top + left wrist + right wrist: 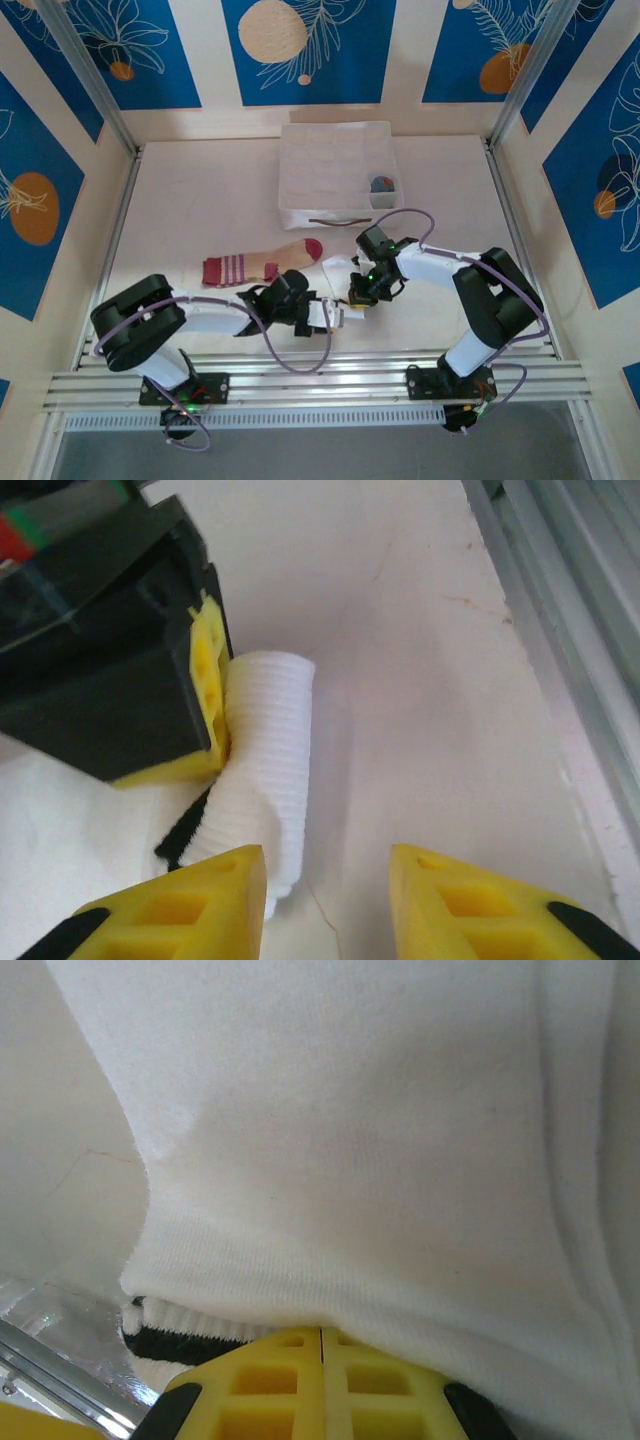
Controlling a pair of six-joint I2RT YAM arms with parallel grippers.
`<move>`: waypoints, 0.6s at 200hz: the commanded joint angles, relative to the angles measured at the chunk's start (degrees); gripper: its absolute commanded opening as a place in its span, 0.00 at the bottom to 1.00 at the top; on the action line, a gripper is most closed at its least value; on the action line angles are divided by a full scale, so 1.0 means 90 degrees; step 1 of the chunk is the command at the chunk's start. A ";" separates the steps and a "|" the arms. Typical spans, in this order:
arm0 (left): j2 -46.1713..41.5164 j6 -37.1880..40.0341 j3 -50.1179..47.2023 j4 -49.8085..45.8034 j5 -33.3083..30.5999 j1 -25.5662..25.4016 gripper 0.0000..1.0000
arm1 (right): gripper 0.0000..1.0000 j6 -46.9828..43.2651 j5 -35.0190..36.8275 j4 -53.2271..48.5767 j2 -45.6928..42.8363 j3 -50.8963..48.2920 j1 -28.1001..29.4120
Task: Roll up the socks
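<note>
Two end effectors are crowded onto one white sock (268, 742) near the front edge of the tabletop (420, 650), so take this slowly. Your right end effector (320, 1340) has its fingers pressed flat together at the black-striped cuff. Its wrist view shows the white fabric pressed right down onto the closed fingertips, but I cannot tell whether it truly has a bite or is merely pushing against the cloth. Your left end effector (325, 865) is spread, with one yellow finger touching the short rolled tube of ribbed fabric and the other standing off over bare tabletop. My read is that the roll is begun but barely a turn deep, with the rest of the sock spread flat beside it. To do this step well, bring the left fingers down on both sides of that tube before you close. Stay low to the surface, so you take the whole roll and not just its outer layer. Pin the cuff firmly with the right while you turn, or the tube will likely spring open. Mind the clearance too, because the two end effectors sit just beside each other. The tan sock (265, 266) lies flat to the left, unrolled. The blue sock (382, 184) sits in a compartment of the white box (300, 195) farther back, so plenty of work looks left.
</note>
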 commanded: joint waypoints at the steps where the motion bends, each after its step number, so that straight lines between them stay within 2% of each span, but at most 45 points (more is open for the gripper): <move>1: 0.0370 0.0790 0.0215 0.0177 -0.0726 -0.0125 0.38 | 0.00 -0.0109 0.0280 -0.0331 0.0317 -0.0182 0.0055; 23: 0.0791 0.0753 0.0395 0.0285 -0.0776 -0.0157 0.44 | 0.00 -0.0136 0.0200 -0.0304 0.0293 -0.0225 0.0053; 86: 0.1382 0.0564 0.0529 0.0707 -0.0834 -0.0257 0.42 | 0.00 -0.0306 -0.0207 -0.0124 0.0190 -0.0315 0.0043; 96: 0.1409 0.0574 0.0581 0.0604 -0.0851 -0.0255 0.35 | 0.00 -0.0352 -0.0276 -0.0090 0.0151 -0.0321 0.0040; 105: 0.1407 0.0579 0.0619 0.0466 -0.0859 -0.0253 0.22 | 0.00 -0.0385 -0.0326 -0.0073 0.0095 -0.0332 0.0041; 117: 0.1352 0.0584 0.0692 0.0144 -0.0823 -0.0252 0.01 | 0.11 -0.0382 -0.0330 -0.0072 -0.0050 -0.0352 0.0027; 120: 0.1321 0.0575 0.0720 0.0036 -0.0782 -0.0253 0.00 | 0.15 -0.0370 -0.0329 -0.0060 -0.0107 -0.0357 0.0018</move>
